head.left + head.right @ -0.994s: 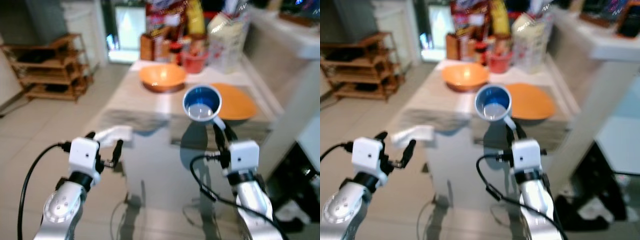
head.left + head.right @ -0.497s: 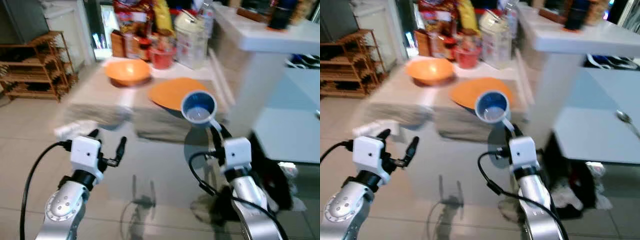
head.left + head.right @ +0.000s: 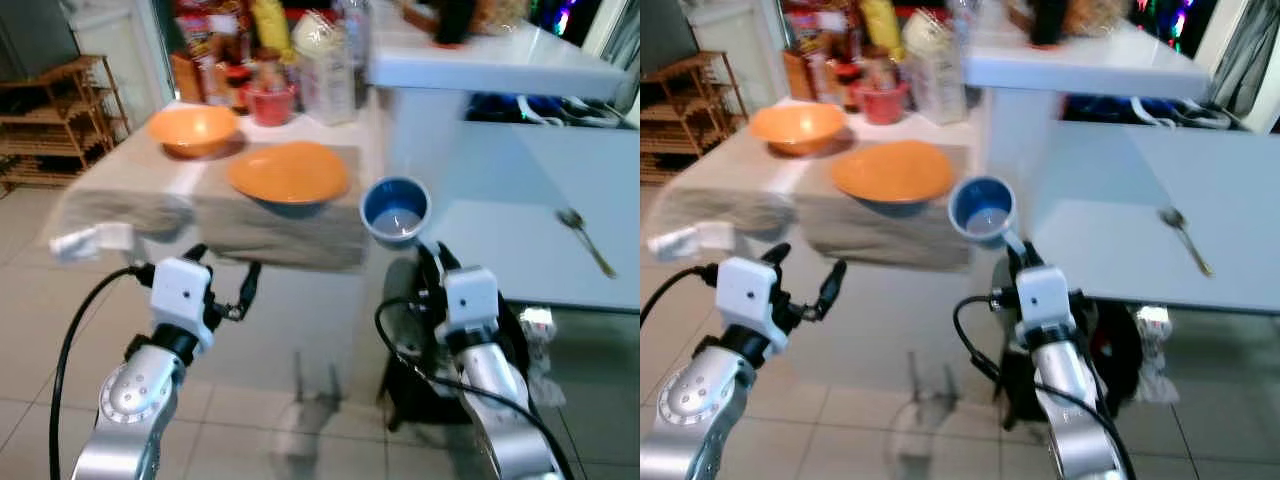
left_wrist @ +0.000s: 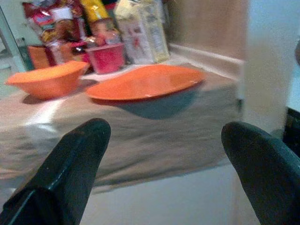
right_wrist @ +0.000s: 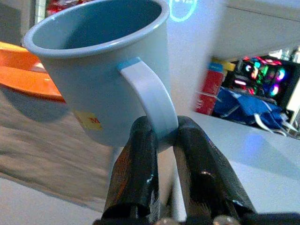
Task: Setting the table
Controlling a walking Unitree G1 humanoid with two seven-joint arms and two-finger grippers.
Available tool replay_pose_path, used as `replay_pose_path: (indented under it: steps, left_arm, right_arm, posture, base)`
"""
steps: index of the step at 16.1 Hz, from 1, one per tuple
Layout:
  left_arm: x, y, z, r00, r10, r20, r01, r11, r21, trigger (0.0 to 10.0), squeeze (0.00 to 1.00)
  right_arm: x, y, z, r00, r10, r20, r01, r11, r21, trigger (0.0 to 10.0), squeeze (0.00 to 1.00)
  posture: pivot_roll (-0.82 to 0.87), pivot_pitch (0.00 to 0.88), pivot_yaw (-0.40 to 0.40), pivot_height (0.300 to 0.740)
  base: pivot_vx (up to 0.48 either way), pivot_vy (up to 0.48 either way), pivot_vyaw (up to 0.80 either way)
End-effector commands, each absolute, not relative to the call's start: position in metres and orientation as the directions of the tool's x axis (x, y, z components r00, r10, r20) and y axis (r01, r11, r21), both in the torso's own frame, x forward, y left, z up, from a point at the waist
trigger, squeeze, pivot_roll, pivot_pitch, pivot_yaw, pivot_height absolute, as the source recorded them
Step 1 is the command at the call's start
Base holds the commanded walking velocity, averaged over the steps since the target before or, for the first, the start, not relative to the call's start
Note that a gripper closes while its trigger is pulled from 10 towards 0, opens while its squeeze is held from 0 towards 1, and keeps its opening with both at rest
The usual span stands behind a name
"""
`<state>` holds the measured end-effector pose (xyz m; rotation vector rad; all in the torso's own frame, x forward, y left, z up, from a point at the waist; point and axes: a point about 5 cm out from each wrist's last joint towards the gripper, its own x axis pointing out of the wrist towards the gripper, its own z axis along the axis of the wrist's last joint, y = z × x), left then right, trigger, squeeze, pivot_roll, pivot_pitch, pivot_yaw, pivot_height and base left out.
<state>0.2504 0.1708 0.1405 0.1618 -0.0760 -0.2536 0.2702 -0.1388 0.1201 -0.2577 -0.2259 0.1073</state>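
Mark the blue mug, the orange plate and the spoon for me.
blue mug (image 3: 396,208), left eye view, on its inside
orange plate (image 3: 289,171), left eye view, middle of its top face
spoon (image 3: 1184,238), right eye view, on its handle

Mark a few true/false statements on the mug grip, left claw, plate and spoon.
1. The right claw grips the blue mug by its handle. True.
2. The left claw holds the orange plate. False: its fingers are spread and empty, short of the cloth-covered table.
3. A spoon lies on the white table. True.
4. The mug hangs upside down. False: it is mouth up.
5. The orange bowl sits on the plate. False: they sit apart.
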Motion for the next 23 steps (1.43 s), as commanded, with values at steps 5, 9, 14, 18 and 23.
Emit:
replay_pose_path:
  steps: [5, 9, 14, 18, 23]
  left_arm:
    - [0.2585, 0.1667, 0.1422, 0.959, -0.278, 0.058, 0.261, 0.944, 0.202, 10.0, 0.00]
    - [0.2604, 0.1654, 0.1391, 0.957, -0.285, 0.051, 0.269, 0.941, 0.206, 10.0, 0.00]
    - [0.2589, 0.1632, 0.1350, 0.960, -0.277, 0.048, 0.264, 0.946, 0.191, 10.0, 0.00]
    - [0.2615, 0.1637, 0.1349, 0.960, -0.276, 0.044, 0.262, 0.944, 0.198, 10.0, 0.00]
    - [0.2627, 0.1652, 0.1331, 0.965, -0.261, 0.039, 0.249, 0.950, 0.189, 10.0, 0.00]
  right_arm:
    - [0.2749, -0.1417, 0.1190, 0.969, 0.118, 0.218, -0.059, 0.964, -0.261, 0.0, 0.00]
    - [0.2759, -0.1433, 0.1168, 0.970, 0.110, 0.216, -0.052, 0.965, -0.258, 0.0, 0.00]
    - [0.2743, -0.1439, 0.1155, 0.970, 0.117, 0.214, -0.059, 0.964, -0.260, 0.0, 0.00]
    - [0.2744, -0.1433, 0.1144, 0.970, 0.120, 0.212, -0.062, 0.963, -0.261, 0.0, 0.00]
    - [0.2738, -0.1432, 0.1127, 0.972, 0.122, 0.201, -0.068, 0.965, -0.254, 0.0, 0.00]
  posture:
    - [-0.03, 0.000, 0.045, 0.740]
    - [-0.03, 0.000, 0.051, 0.740]
    - [-0.04, 0.000, 0.046, 0.740]
    - [-0.04, 0.000, 0.049, 0.740]
    - [-0.04, 0.000, 0.049, 0.740]
  base:
    - [0.245, -0.410, 0.00]
    - [0.000, -0.424, 0.00]
    - [0.000, -0.423, 0.00]
    - [0.063, -0.418, 0.00]
    - [0.266, -0.396, 0.00]
